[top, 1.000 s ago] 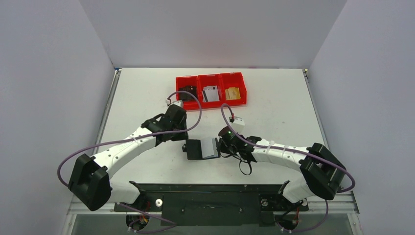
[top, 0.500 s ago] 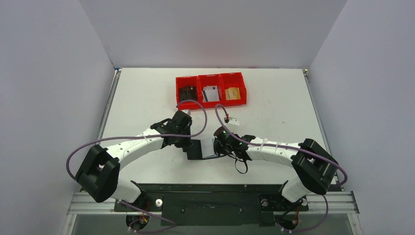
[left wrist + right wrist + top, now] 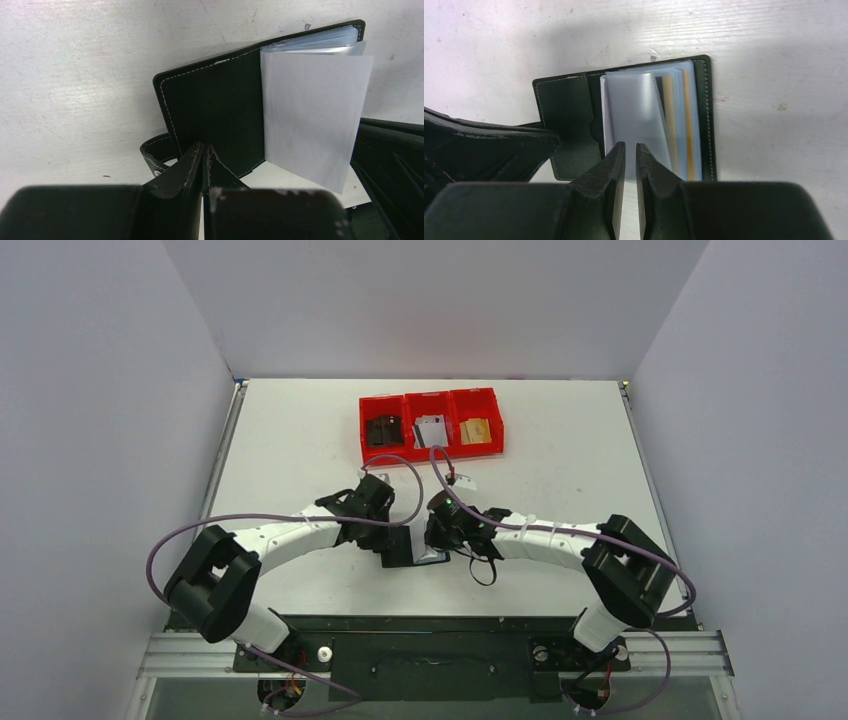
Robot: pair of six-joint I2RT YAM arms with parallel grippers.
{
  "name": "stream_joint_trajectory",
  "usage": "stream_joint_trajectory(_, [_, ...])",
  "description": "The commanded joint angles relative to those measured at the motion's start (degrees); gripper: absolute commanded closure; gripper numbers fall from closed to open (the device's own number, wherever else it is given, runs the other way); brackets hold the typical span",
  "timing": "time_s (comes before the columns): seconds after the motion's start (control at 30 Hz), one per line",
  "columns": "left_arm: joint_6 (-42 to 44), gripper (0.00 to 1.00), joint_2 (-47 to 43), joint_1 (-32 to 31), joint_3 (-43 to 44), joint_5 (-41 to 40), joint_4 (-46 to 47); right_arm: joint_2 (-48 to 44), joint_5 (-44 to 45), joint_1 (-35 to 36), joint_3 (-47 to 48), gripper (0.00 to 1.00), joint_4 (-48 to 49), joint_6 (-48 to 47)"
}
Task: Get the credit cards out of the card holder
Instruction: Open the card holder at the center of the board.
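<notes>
The black card holder (image 3: pixel 398 546) lies open on the table between my two grippers. My left gripper (image 3: pixel 205 148) is shut with nothing between its jaws, its tips at the near edge of the black left flap (image 3: pixel 215 105). A pale grey sleeve page (image 3: pixel 315 110) stands lifted off the right half. My right gripper (image 3: pixel 630 145) has its jaws nearly together on that page's near edge (image 3: pixel 631 110). Behind the page, credit cards (image 3: pixel 687 125) with gold edges sit in the sleeves. In the top view the right gripper (image 3: pixel 438 538) covers the holder's right half.
Three joined red bins (image 3: pixel 432 400) stand at the back centre. One holds a black item (image 3: pixel 383 430), one a white-grey card (image 3: pixel 432 430), one a tan card (image 3: pixel 475 430). Purple cables loop over both arms. The black snap strap (image 3: pixel 152 152) sticks out beside the left fingers.
My left arm swung down from near the bins to the holder's left flap and its gripper shut. My right gripper slid left over the holder and its jaws narrowed.
</notes>
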Motion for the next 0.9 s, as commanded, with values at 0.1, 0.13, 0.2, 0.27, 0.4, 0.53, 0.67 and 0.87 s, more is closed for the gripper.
stream_joint_trajectory(0.1, [0.20,1.00,-3.63,0.06,1.78,-0.62,0.38,3.82,-2.72,1.45,6.45,0.89,2.47,-0.18])
stream_joint_trajectory(0.13, [0.26,1.00,-4.98,0.11,2.44,-1.43,-1.00,4.72,-2.89,1.58,7.34,0.89,2.41,-0.20])
stream_joint_trajectory(0.2, [0.06,1.00,-7.51,0.34,3.46,-3.06,-3.25,6.10,-3.27,1.87,8.45,0.89,2.48,0.01])
stream_joint_trajectory(0.27, [-0.39,1.00,-10.33,0.54,4.37,-5.37,-5.88,7.72,-3.87,2.15,9.65,0.89,2.72,0.17])
stream_joint_trajectory(0.4, [-1.52,0.98,-16.72,0.79,5.13,-9.10,-9.36,11.13,-4.29,2.81,12.01,0.89,2.74,0.59])
stream_joint_trajectory(0.53, [-2.38,0.97,-19.88,0.93,4.95,-8.09,-9.91,14.54,-4.30,3.46,13.48,0.90,3.00,1.22])
stream_joint_trajectory(0.67, [-3.08,0.97,-19.05,0.97,3.60,-5.63,-8.08,16.14,-4.11,3.73,13.26,0.91,3.89,2.22])
stream_joint_trajectory(0.87, [-4.38,0.97,-15.93,1.23,2.18,-3.42,-4.60,12.94,-2.15,3.58,12.95,0.91,3.05,2.21])
